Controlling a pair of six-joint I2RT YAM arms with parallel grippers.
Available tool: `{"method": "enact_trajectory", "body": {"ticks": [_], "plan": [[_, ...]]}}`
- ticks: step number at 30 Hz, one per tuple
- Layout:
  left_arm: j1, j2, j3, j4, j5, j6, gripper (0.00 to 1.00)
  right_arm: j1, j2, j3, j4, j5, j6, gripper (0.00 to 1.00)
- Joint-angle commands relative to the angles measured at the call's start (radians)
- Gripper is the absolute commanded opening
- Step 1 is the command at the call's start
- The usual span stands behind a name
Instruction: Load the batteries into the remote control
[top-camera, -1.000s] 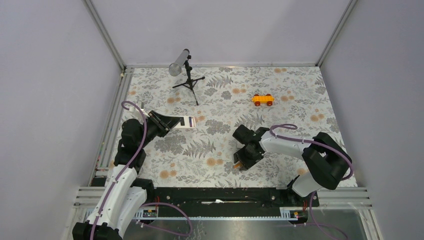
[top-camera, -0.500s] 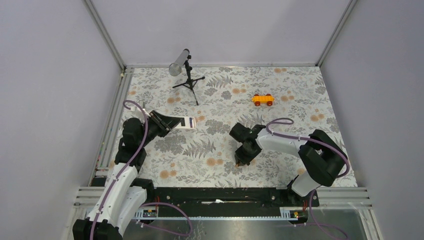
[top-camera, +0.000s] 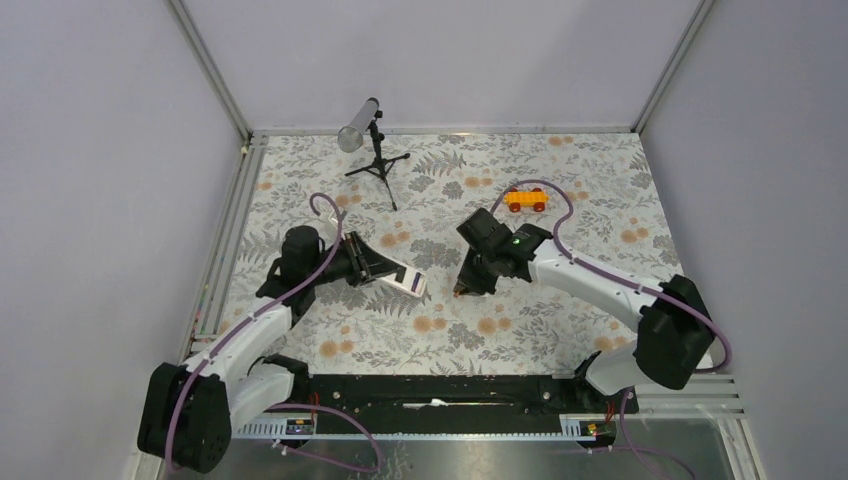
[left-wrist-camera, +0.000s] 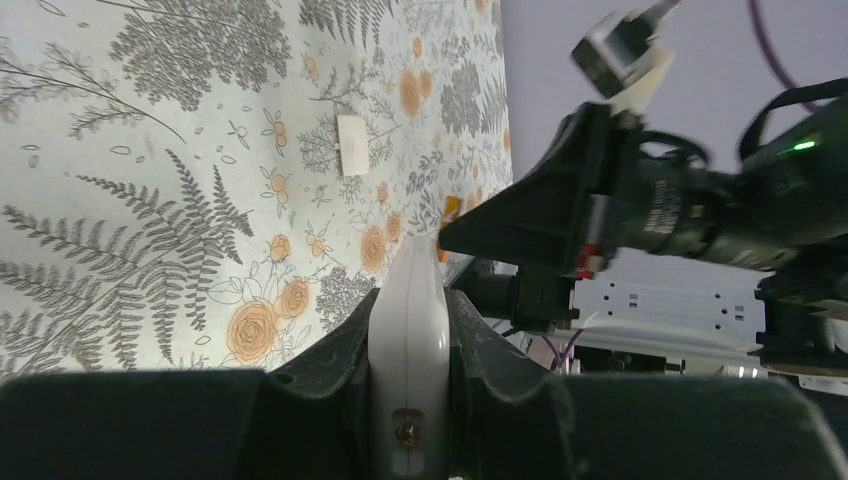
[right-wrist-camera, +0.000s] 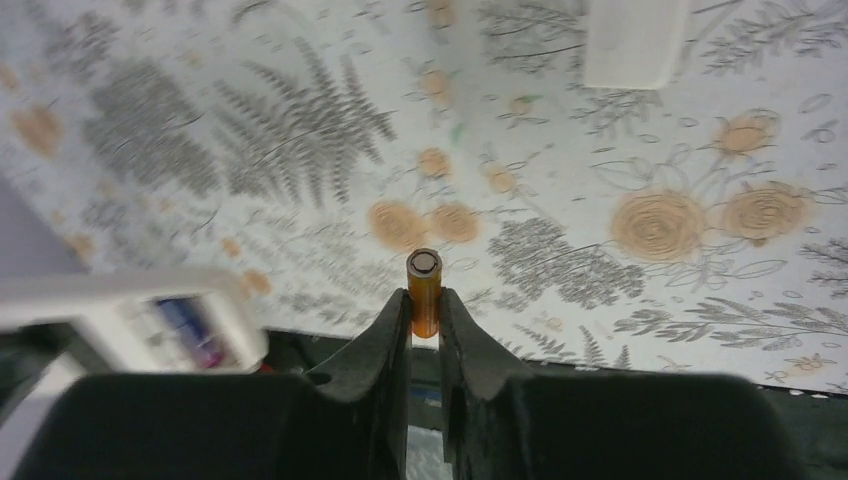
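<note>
Floral cloth with grey ferns and orange roses covers the table (top-camera: 600, 250), and plain lilac walls (top-camera: 450, 60) close it in on three sides.

Left of the middle, the left gripper (top-camera: 372, 264) reaches out toward the centre of the table. Its jaws are clamped on the sides of the remote control (top-camera: 406, 281). In the left wrist view the remote's white edge (left-wrist-camera: 408, 330) stands between the two dark fingers (left-wrist-camera: 345, 350) and points away toward the other arm. The remote is held clear of the cloth, its free end aimed at the right gripper (top-camera: 465, 286).

The right gripper's jaws are closed narrowly on the orange battery (right-wrist-camera: 424, 290). The right wrist view shows it pinched by its lower half between the fingertips, with its round end sticking out past them. This battery hangs just beside the remote's far end. They are near each other, but whether they touch I cannot tell.

At the lower left of the right wrist view the remote appears blurred. A blue-purple battery (right-wrist-camera: 195, 332) seems to lie in its open recess.

A small white rectangular piece (left-wrist-camera: 352, 158) lies flat on the cloth, apart from both grippers. Far back stand an orange toy car (top-camera: 526, 199) and a little black tripod (top-camera: 378, 165) carrying a grey tube.
</note>
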Motion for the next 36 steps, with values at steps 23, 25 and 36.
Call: {"method": "enact_trajectory", "body": {"ticks": [23, 25, 36], "plan": [[-0.048, 0.154, 0.103, 0.089, 0.166, -0.056, 0.00, -0.020, 0.032, 0.174, 0.037, -0.508, -0.026, 0.08], [-0.048, 0.157, 0.109, 0.087, 0.166, -0.058, 0.00, -0.021, 0.035, 0.166, 0.035, -0.515, -0.025, 0.08], [-0.048, 0.144, 0.108, 0.092, 0.167, -0.070, 0.00, -0.020, 0.051, 0.125, 0.053, -0.511, 0.021, 0.09]]}}
